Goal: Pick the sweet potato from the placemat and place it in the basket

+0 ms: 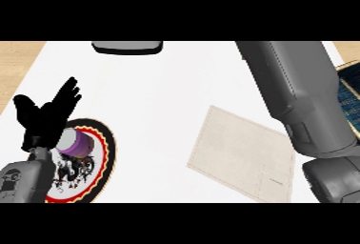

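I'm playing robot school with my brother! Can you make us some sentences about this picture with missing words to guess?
1. The left hand is black and its fingers are ____.
2. The round plate has a red and ____ rim.
3. The beige placemat lies to the ____ of the plate.
4. The purple and white thing sits on the ____.

Missing words: open; black; right; plate

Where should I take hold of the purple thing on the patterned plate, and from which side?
Probably take the purple thing round its body, coming from the left with the left hand, open just beside it. It looks rounded, so fingers could curl round it; its left part is hidden behind the hand.
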Robot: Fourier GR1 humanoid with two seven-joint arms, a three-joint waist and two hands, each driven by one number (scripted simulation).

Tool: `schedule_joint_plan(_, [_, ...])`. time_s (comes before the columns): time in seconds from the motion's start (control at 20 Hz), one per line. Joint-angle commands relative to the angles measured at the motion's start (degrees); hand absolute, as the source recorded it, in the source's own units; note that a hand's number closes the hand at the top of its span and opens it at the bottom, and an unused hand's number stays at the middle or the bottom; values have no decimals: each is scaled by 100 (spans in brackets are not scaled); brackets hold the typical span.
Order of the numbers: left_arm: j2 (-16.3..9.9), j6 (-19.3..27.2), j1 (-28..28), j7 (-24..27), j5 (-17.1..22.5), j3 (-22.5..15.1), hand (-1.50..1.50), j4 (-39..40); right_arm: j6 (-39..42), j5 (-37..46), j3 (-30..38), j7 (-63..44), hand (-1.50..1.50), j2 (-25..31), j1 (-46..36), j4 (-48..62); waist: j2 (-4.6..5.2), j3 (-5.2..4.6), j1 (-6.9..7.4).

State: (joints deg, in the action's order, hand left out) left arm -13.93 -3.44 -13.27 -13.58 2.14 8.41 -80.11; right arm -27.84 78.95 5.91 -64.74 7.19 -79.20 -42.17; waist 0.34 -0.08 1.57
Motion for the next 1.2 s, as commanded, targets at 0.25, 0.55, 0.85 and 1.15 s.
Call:
schedule_joint_plan(0.25, [-100, -69, -71, 69, 67, 161, 0, 260, 283, 492, 554, -578, 150, 959, -376, 747, -2, 0, -93])
schedule_joint_plan(0.55, [118, 145, 45, -157, -71, -47, 0, -165, 155, 774, 729, -798, 150, 1171, -44, 807, -38, 8, -119])
schedule_joint_plan(0.85, [-219, -180, 114, -164, 206, 287, 0, -60, 348, 448, 1030, -60, 150, 1612, 475, 394, -53, 8, -169])
schedule_joint_plan(1.15, [61, 86, 64, -50, 1, 116, 0, -72, 152, 18, 1154, 434, 150, 1606, 1660, -606, -63, 9, -225])
